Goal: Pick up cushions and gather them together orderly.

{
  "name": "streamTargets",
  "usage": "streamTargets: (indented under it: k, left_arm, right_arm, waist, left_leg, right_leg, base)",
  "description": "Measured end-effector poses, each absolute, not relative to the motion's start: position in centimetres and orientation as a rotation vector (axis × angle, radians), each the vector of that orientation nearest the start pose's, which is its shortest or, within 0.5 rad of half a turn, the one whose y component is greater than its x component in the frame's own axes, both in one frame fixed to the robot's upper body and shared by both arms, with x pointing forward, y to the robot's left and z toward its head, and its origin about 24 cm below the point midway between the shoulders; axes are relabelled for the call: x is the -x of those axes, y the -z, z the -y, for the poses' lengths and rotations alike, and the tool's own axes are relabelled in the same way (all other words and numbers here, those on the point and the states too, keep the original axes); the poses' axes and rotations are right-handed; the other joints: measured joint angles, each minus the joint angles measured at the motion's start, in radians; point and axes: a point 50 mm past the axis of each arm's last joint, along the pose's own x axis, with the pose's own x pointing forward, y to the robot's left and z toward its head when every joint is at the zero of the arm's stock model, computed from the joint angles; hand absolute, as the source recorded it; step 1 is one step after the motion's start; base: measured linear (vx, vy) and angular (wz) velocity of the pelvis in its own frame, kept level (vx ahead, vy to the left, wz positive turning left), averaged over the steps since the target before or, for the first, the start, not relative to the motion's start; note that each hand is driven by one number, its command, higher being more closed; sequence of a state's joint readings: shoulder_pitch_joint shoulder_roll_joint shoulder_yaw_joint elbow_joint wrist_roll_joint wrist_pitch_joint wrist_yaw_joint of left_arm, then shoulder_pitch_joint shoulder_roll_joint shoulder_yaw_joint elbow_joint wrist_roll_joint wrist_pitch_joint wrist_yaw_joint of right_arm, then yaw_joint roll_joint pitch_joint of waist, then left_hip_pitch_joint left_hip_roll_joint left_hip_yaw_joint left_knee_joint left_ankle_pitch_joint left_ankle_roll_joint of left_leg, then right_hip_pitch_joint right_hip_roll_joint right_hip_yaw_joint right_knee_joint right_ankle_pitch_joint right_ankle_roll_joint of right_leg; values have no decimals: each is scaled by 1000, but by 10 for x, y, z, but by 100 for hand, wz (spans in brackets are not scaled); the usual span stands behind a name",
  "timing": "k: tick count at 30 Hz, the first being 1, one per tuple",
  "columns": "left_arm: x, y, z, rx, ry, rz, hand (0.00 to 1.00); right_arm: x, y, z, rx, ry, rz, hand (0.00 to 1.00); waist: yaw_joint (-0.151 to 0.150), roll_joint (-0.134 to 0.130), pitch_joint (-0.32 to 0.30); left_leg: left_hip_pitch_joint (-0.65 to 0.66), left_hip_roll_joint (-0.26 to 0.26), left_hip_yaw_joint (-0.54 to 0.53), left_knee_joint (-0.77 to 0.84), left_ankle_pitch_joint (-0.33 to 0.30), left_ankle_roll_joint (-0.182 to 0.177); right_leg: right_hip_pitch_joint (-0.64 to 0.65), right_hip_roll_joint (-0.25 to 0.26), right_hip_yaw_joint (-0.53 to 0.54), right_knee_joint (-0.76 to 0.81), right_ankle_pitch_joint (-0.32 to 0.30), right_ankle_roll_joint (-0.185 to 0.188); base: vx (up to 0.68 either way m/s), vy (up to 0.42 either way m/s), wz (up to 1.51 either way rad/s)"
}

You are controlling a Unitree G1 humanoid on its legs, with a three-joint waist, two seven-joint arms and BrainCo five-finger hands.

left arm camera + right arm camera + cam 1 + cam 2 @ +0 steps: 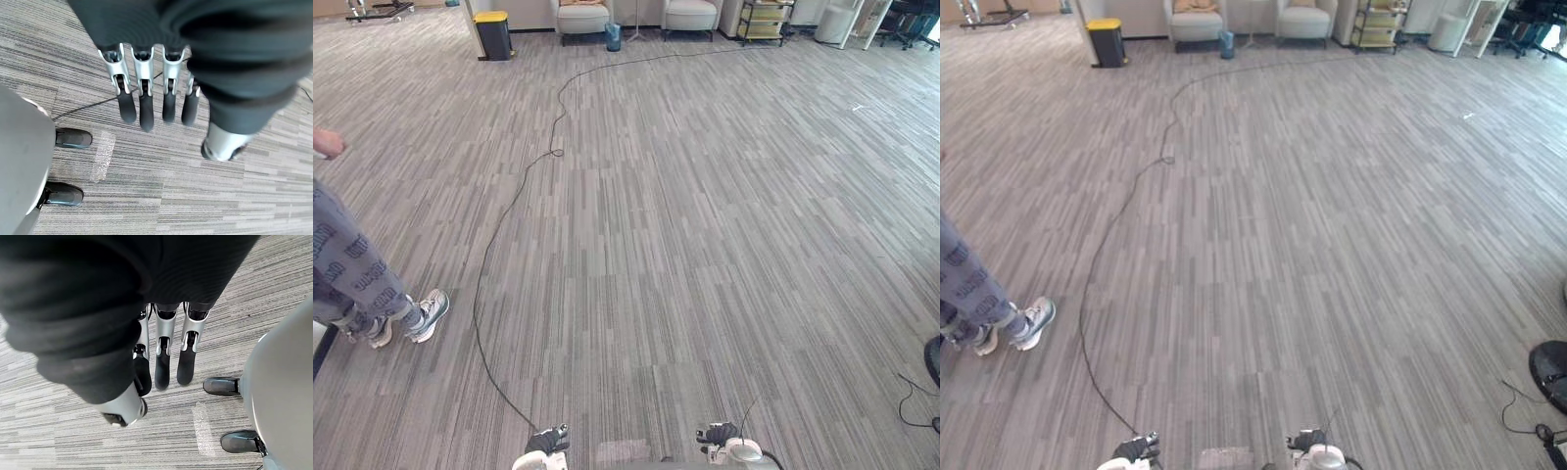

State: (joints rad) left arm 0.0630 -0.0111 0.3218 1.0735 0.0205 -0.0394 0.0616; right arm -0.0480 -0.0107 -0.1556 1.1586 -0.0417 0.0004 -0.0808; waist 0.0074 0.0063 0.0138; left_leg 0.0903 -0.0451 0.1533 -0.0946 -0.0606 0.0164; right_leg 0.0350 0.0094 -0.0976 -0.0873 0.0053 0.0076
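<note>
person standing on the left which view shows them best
Left eye view: the person shows as patterned trouser legs, both shoes and a hand at the edge. The right eye view cuts them to lower legs and shoes. The wrist views face the carpet.

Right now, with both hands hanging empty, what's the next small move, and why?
Probably a step forward toward the far armchair, where a tan cushion seems to lie. The left hand and right hand hang open over carpet, holding nothing, and no cushion lies within their reach.
</note>
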Motion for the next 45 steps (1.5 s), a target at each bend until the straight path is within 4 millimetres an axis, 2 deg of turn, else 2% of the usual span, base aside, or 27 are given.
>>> streamTargets:
  k: [24, 39, 40, 42, 43, 45]
  left_arm:
    - [-86, 166, -190, 80, -322, -1136, 0]
    - [-90, 166, -188, 67, -297, -1136, 0]
    - [-92, 166, -188, 69, -300, -1131, 0]
    - [-96, 164, -192, 93, -336, -1110, 0]
    - [-97, 163, -193, 113, -358, -1101, 0]
    - [-105, 159, -199, 180, -444, -1042, 0]
  right_arm:
    - [-118, 163, 176, -23, 223, -1126, 0]
    - [-121, 161, 181, -35, 252, -1113, 0]
    - [-121, 161, 182, -34, 254, -1112, 0]
    - [-122, 160, 185, -45, 273, -1102, 0]
    - [-124, 160, 186, -60, 290, -1097, 0]
    - [-128, 159, 184, -76, 302, -1081, 0]
  waist:
    - [0, 4, 12]
    - [0, 17, 29]
    - [-1, 16, 40]
    - [2, 18, 57]
    - [2, 20, 62]
    - [9, 17, 103]
  left_leg:
    - [0, -1, 5, 3, -1, 0]
    - [-22, 2, 4, 9, -5, 1]
    - [-30, 4, 0, 36, -21, 3]
    - [-132, 28, -9, 267, -133, -8]
    - [-175, 38, -8, 362, -162, -15]
    - [-324, 81, 18, 710, -173, -20]
  right_leg:
    - [1, -3, 4, 0, 0, 0]
    - [-18, -1, -1, 3, -3, 1]
    - [-19, -2, -5, 19, -18, 0]
    - [-42, -6, -29, 95, -69, -10]
    - [-50, -5, -34, 121, -90, -14]
    - [-50, -7, -38, 181, -145, -32]
  base:
    - [-4, -1, 0]
    - [1, -2, 1]
    - [21, -23, 26]
    - [18, -30, 27]
    - [4, -43, 25]
    - [-15, -28, 15]
